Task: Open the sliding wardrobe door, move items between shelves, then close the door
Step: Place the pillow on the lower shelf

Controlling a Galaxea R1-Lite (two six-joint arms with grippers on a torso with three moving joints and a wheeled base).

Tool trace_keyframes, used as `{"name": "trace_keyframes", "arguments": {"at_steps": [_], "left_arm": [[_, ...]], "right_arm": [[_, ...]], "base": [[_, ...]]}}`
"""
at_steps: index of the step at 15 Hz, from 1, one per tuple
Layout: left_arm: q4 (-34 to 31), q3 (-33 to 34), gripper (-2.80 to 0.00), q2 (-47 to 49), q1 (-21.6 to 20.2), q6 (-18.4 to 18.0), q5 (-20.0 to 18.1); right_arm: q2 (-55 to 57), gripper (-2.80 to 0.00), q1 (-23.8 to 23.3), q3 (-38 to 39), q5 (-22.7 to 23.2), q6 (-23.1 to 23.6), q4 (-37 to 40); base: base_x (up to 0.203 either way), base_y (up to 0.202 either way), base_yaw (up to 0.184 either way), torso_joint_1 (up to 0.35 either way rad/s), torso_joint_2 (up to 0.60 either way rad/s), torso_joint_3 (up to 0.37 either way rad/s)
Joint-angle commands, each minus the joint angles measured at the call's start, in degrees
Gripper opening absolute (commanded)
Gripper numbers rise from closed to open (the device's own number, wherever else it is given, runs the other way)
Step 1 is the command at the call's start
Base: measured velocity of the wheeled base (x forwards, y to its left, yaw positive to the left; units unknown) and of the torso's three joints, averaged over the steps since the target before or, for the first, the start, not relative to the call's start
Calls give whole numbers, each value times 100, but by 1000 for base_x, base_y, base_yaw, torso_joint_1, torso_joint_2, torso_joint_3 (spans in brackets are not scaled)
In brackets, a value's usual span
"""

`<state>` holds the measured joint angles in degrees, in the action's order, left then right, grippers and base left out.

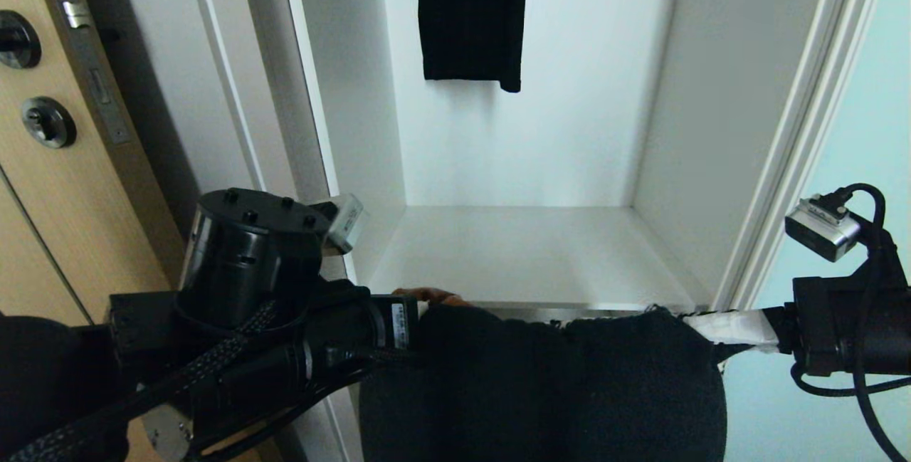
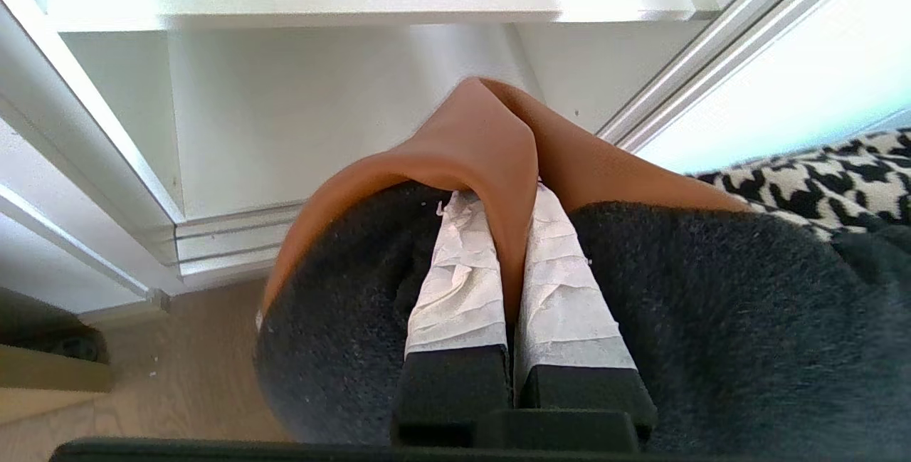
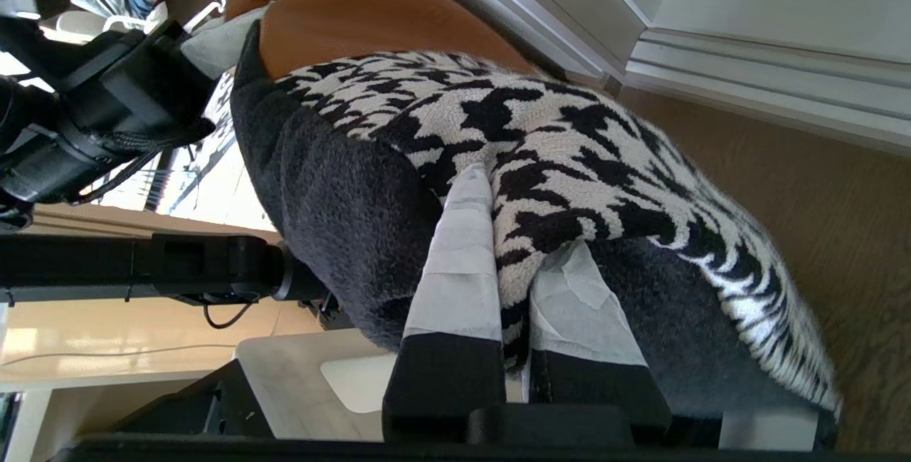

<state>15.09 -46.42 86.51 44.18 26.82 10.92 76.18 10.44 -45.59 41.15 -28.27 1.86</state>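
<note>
You've got both the left gripper [image 2: 509, 234] and right gripper [image 3: 509, 234] pinched onto the cushion [image 1: 569, 384], just below the shelf [image 1: 527, 255].

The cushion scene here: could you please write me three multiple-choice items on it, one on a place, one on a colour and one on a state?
1. Where is the cushion?
A. on the shelf
B. in front of and below the shelf edge
C. hanging from a rail

2. What colour is the garment hanging in the wardrobe?
A. black
B. red
C. white

3. How is the cushion held?
A. by the left hand only
B. by neither hand
C. by both hands, each shut on an edge

Answers: 1 B, the head view shows it before the shelf's front edge. 2 A, it is plainly black. 3 C, the left hand pinches the tan part and the right hand the houndstooth part.
</note>
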Motion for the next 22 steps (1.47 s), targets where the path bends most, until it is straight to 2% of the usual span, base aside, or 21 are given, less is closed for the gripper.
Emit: {"name": "trace_keyframes", "arguments": {"at_steps": [1, 5, 12, 15, 18, 22], "left_arm": [[20, 28, -280, -38, 20, 16, -2], [29, 63, -280, 92, 152, 60, -28], [196, 117, -280, 208, 134, 70, -11], [224, 256, -280, 185, 30, 301, -4], [550, 292, -280, 250, 21, 377, 7], [608, 344, -280, 365, 20, 342, 16]], "right_arm": [[90, -280, 2, 15, 35, -3, -19], [165, -280, 2, -42, 100, 2, -32], [413, -280, 2, -37, 148, -12, -326], [367, -280, -2, 3, 280, -6, -326], [417, -280, 0, 32, 371, -3, -326], [398, -280, -24, 17, 420, 5, -335]], "base": [[0, 0, 0, 0, 0, 0], [0, 0, 0, 0, 0, 0], [0, 0, 0, 0, 0, 0], [0, 0, 0, 0, 0, 0], [-142, 0, 3, 5, 0, -1], [-196, 0, 0, 2, 2, 3]]}}
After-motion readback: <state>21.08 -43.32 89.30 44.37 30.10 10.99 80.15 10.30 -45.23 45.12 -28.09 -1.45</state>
